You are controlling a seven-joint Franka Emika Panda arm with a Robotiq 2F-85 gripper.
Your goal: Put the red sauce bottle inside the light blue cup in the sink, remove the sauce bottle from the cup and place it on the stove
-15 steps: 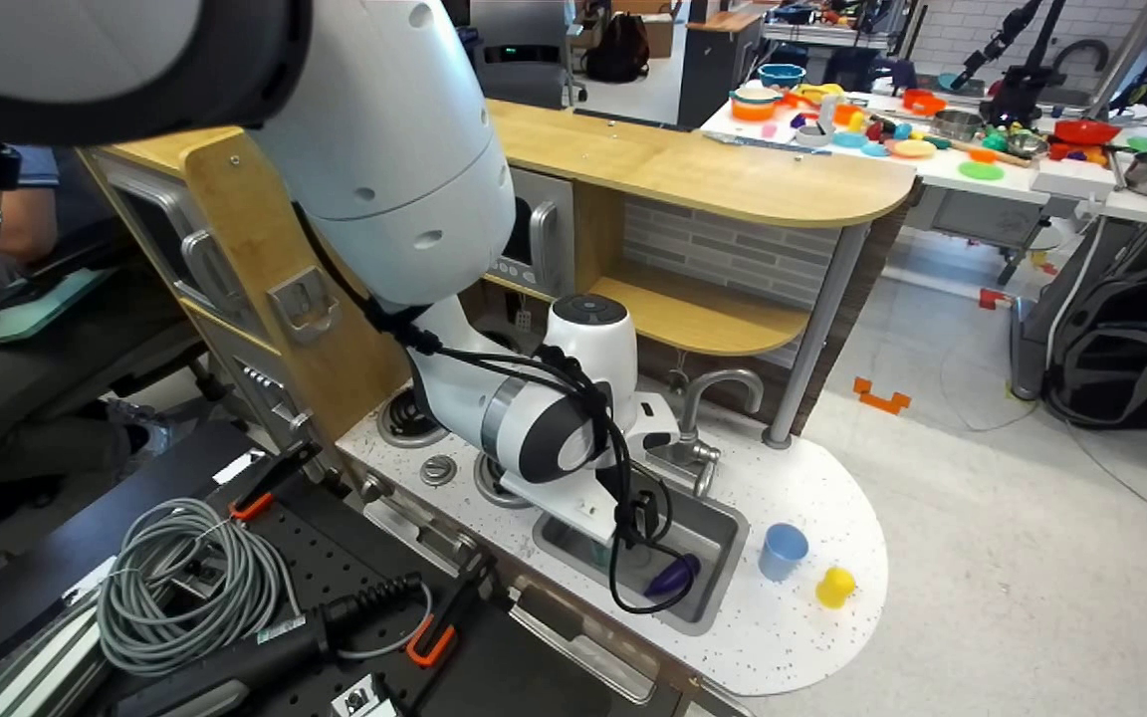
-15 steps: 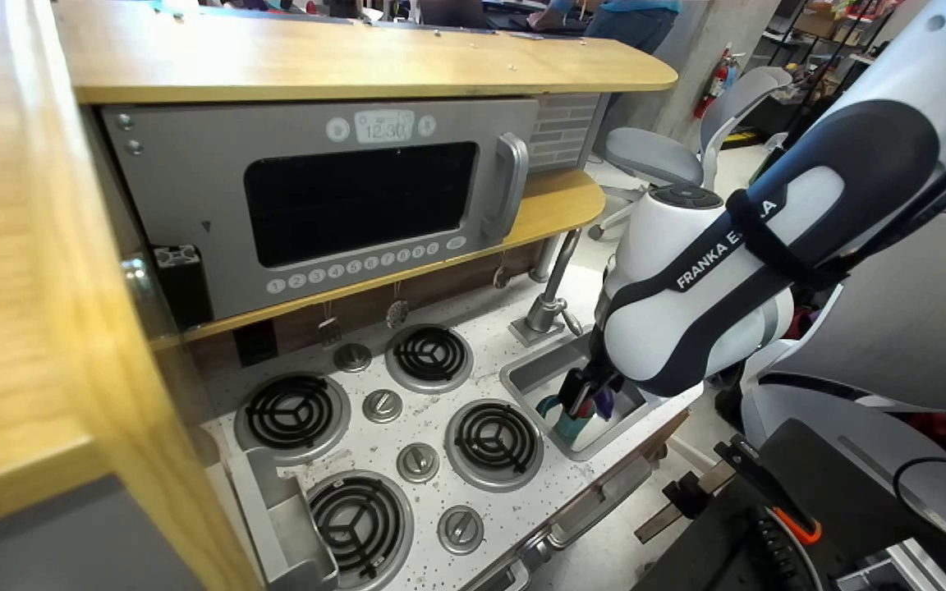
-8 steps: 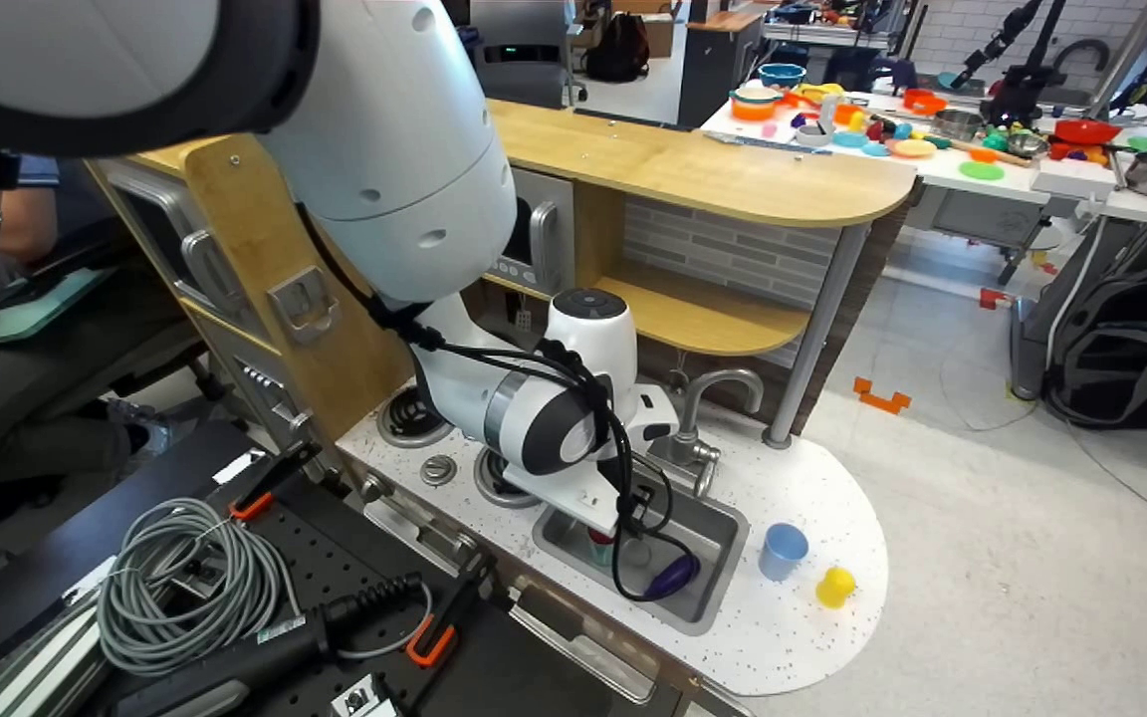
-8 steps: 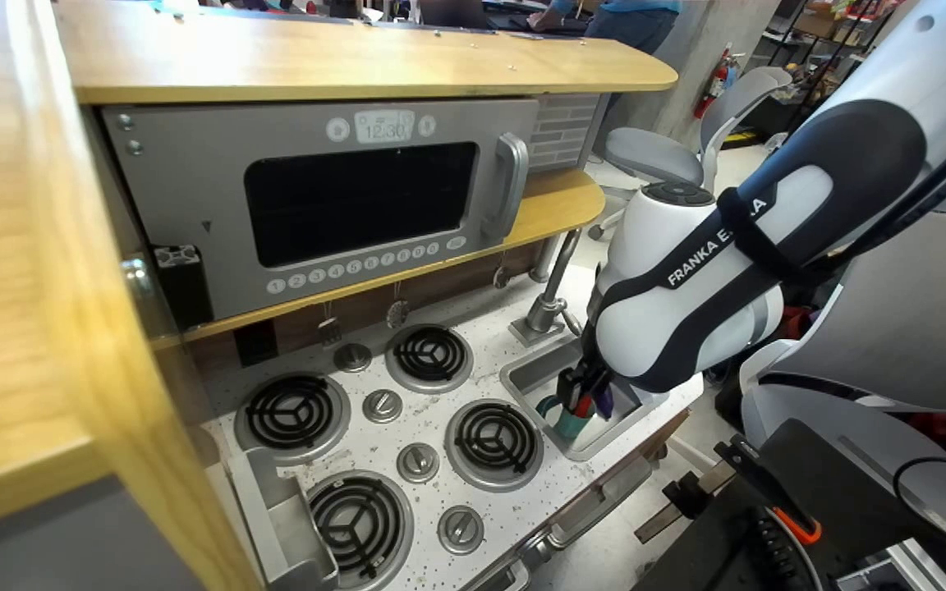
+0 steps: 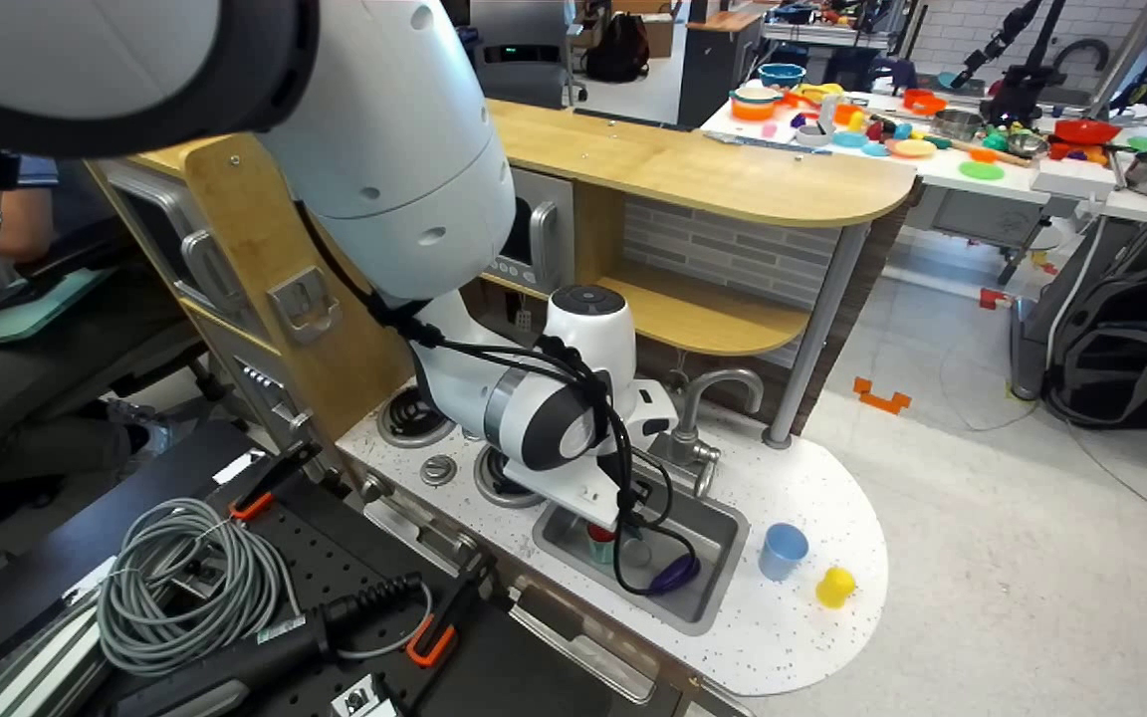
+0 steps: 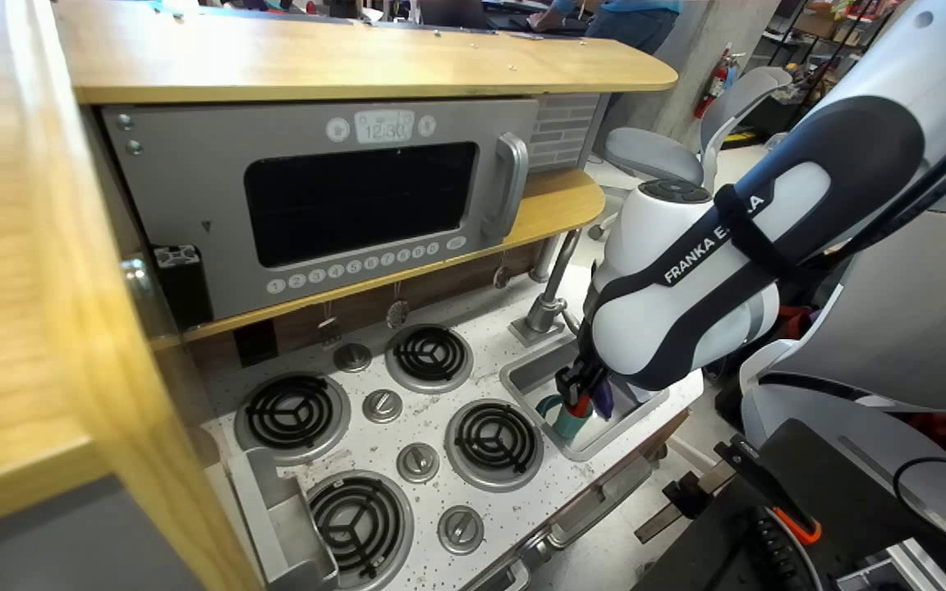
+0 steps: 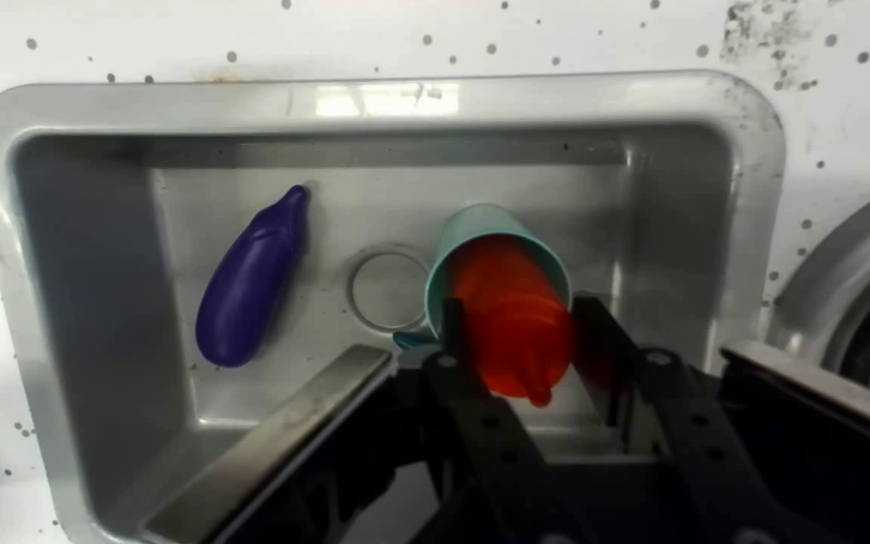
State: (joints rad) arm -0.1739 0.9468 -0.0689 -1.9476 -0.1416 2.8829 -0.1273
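Red sauce bottle [image 7: 516, 332] sitting in the light blue cup [image 7: 478, 221], stove [image 6: 383, 405] waiting

The pincer [image 7: 518, 311] seems to be holding the bottle by its upper part: a finger [image 7: 593, 321] is lying along each side, no clear gap is showing, and the nozzle [image 7: 534, 381] is pointing up between them. That high grip is probably leaving the lower body free for standing inside the cup. The cup is sitting toward the near left of the sink [image 7: 254, 106], on the stove's side, so the coming carry is looking short. A purple eggplant [image 7: 250, 283] is lying to its right.

In an exterior view the arm [image 6: 711, 254] is leaning in from the right, slanting down and bending so that the pincer is hanging over the cup. Lifting is probably calling for a straight pull, as the cup could be clinging and rising too.
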